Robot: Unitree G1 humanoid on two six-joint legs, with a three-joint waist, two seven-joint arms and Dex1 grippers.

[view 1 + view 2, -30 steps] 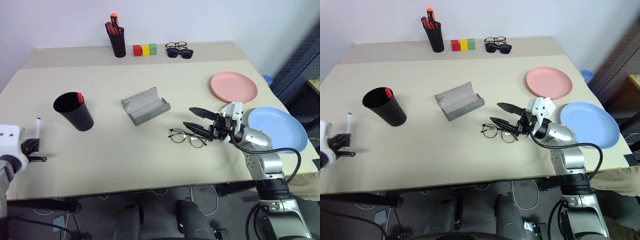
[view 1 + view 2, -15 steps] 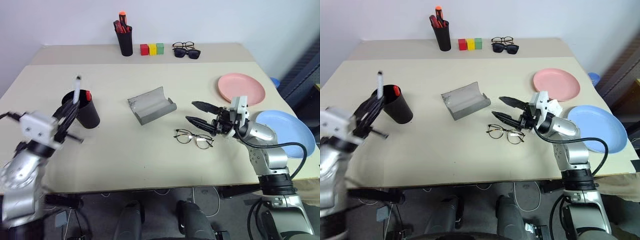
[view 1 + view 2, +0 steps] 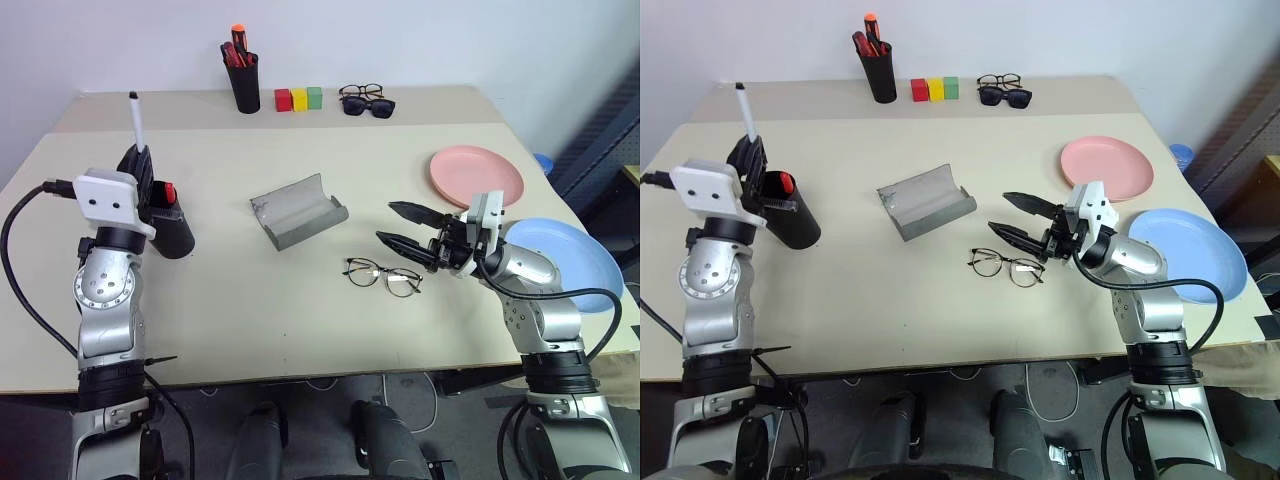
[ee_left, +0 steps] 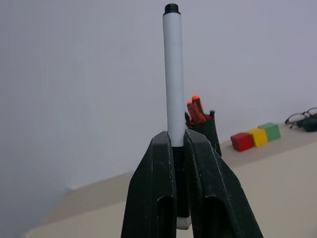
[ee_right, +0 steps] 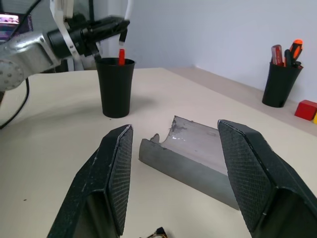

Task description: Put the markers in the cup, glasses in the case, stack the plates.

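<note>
My left gripper (image 3: 136,162) is shut on a white-barrelled marker (image 3: 133,118) that points steeply upward. It hangs at the left rim of the black cup (image 3: 172,230), where a red-capped marker (image 3: 169,190) stands inside. The grey case (image 3: 297,210) lies open in the middle of the table. The wire-framed glasses (image 3: 383,277) lie in front of it. My right gripper (image 3: 388,222) hovers open just above and to the right of the glasses, holding nothing. The pink plate (image 3: 477,175) and the blue plate (image 3: 565,262) lie apart at the right.
A narrow black pen pot (image 3: 240,85) with several markers stands at the back. Beside it are three coloured blocks (image 3: 299,98), dark sunglasses (image 3: 366,106) and another pair of glasses (image 3: 355,91). The blue plate lies near the table's right edge.
My left arm has swung in from the table's left front edge and risen to the cup, tipping the marker upward. The right gripper has stayed over the glasses. The camera view has shifted.
</note>
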